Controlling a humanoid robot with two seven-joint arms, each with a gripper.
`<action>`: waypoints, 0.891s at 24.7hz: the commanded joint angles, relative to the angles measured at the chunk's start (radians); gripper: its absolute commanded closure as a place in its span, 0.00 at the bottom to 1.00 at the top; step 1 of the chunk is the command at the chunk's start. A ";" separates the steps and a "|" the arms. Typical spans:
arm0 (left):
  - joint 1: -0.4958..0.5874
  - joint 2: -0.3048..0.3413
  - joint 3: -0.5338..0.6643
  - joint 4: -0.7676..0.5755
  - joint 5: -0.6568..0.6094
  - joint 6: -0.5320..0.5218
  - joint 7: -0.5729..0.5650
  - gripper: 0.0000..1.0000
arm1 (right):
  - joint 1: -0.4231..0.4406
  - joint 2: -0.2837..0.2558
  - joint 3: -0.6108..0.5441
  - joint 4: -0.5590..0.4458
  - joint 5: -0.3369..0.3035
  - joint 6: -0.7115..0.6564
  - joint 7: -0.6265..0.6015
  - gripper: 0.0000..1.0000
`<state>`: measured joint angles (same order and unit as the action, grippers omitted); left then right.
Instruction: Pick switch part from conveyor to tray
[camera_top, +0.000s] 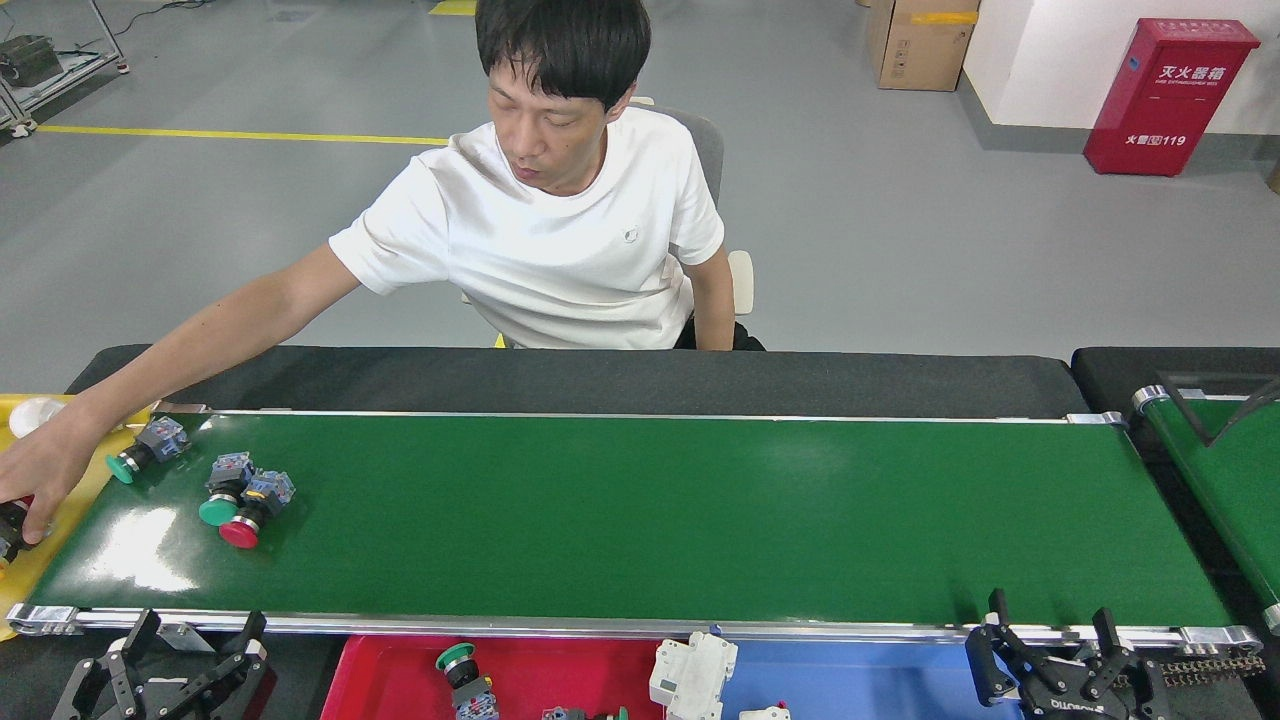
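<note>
Three switch parts lie at the left end of the conveyor (640, 520), both grippers empty below its near rail.

You see a green-capped switch part (138, 452) at the belt's far-left corner, with a green-capped one (224, 489) and a red-capped one (256, 508) touching just right of it. Your left gripper (170, 668) sits below the near-left corner, fingers spread wide, holding nothing; your right gripper (1060, 665) sits below the near-right corner, likewise spread and empty. A red tray (390, 680) (one green-capped switch inside) and a blue tray (880, 680) lie under the near rail. A person's hand (35, 475) reaches over a yellow tray (60, 540) past the left end.
</note>
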<state>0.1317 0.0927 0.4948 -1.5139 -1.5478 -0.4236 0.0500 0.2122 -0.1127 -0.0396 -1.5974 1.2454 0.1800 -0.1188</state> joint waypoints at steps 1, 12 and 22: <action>-0.044 0.024 -0.005 0.038 -0.021 0.042 0.001 0.00 | -0.010 -0.007 -0.005 -0.010 -0.001 -0.005 -0.007 0.01; -0.419 0.228 -0.096 0.609 -0.049 0.151 0.037 0.00 | -0.010 -0.005 -0.008 0.004 -0.007 -0.004 -0.007 0.01; -0.610 0.338 -0.256 0.925 -0.035 0.141 0.116 0.44 | -0.008 -0.019 -0.043 0.031 -0.050 -0.005 -0.009 0.01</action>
<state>-0.4591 0.4159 0.2471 -0.5825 -1.5890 -0.2671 0.1538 0.2106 -0.1224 -0.0752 -1.5581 1.1972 0.1782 -0.1188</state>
